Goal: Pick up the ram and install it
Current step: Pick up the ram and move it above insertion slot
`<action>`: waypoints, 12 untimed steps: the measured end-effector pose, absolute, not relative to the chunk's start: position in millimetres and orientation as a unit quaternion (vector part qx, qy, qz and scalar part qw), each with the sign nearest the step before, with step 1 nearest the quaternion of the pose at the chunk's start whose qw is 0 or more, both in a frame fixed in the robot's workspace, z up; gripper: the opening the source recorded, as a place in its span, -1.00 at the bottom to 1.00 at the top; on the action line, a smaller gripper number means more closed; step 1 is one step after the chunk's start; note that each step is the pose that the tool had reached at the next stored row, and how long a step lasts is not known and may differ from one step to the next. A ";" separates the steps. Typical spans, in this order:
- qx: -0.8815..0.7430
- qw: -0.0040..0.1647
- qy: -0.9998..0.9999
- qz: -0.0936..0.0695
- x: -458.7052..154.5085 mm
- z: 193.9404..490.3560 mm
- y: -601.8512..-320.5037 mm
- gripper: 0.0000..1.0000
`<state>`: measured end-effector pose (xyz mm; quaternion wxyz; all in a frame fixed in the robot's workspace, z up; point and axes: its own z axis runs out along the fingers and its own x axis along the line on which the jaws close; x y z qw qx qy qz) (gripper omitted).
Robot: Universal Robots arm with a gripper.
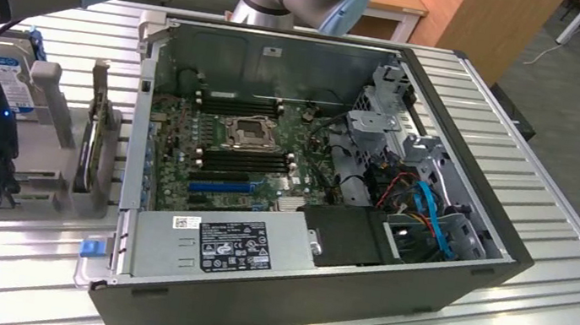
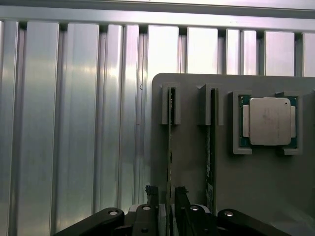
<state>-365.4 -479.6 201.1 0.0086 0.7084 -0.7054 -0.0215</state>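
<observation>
Our tool (image 2: 166, 196) stands apart, straddling the ram (image 2: 170, 147) upright in its holder (image 2: 189, 162), so we centre the fingers (image 2: 181, 194) squarely on its flat faces, clear of the stick (image 2: 209, 147) beside it.

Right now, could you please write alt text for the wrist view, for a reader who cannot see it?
The gripper is astride the ram, which stands on edge in a grey holder. A second stick stands beside it, then a CPU in a recess. The holder lies on a ribbed metal table.
</observation>
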 end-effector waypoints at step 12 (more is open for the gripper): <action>0.708 0.009 -0.705 -0.022 -365.3 201.1 -479.6 -0.62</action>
